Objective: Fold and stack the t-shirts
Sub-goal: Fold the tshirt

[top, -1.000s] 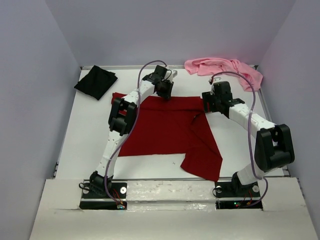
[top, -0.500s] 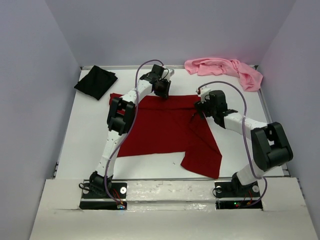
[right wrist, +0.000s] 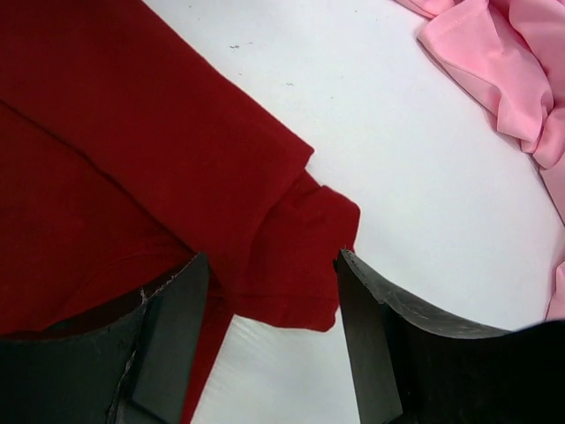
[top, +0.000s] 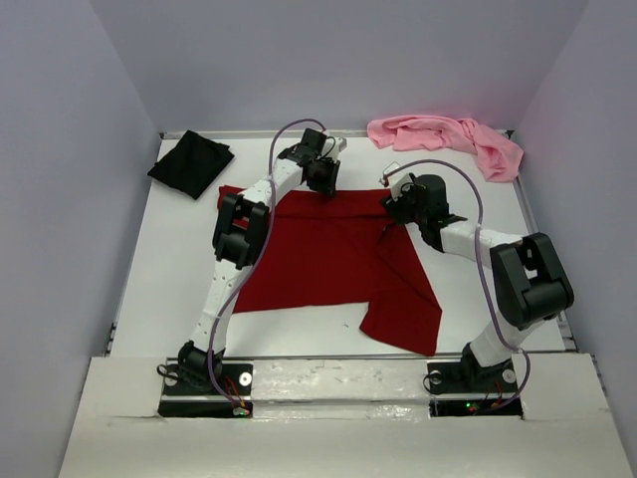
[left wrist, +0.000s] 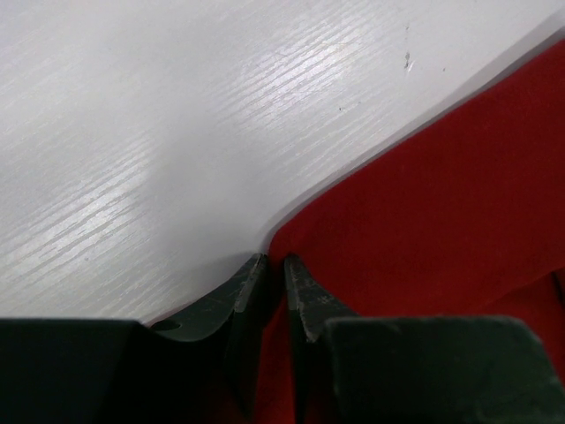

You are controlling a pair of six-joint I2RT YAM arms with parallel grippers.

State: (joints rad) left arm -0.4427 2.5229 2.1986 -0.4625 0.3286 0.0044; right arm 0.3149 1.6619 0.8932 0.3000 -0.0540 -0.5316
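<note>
Working on the dark red t-shirt (top: 318, 254), spread across the middle of the white table (top: 169, 269) with a loose flap trailing toward the near right. Holding its far edge in the left gripper (left wrist: 272, 265), pinched almost closed with a sliver of red cloth between the fingers. Keeping the right gripper (right wrist: 269, 265) spread wide, jaws straddling the bunched far right corner, probably a sleeve, not yet clamped on it. Looks like the set-up for a fold, taking both far corners before drawing them toward the near edge. To do it well: lower the right fingers enough to take in every layer of the bunched corner, close firmly, then lift both corners level and together to avoid skewing the cloth; keep the left pinch deep enough to avoid slipping off the hem. Leave for later the black t-shirt (top: 191, 162), lying compact at the far left corner, and the light pink t-shirt (top: 448, 137), crumpled at the far right, both well apart from the grippers. No bin, tray or basket seen; all three shirts straight on the table
</note>
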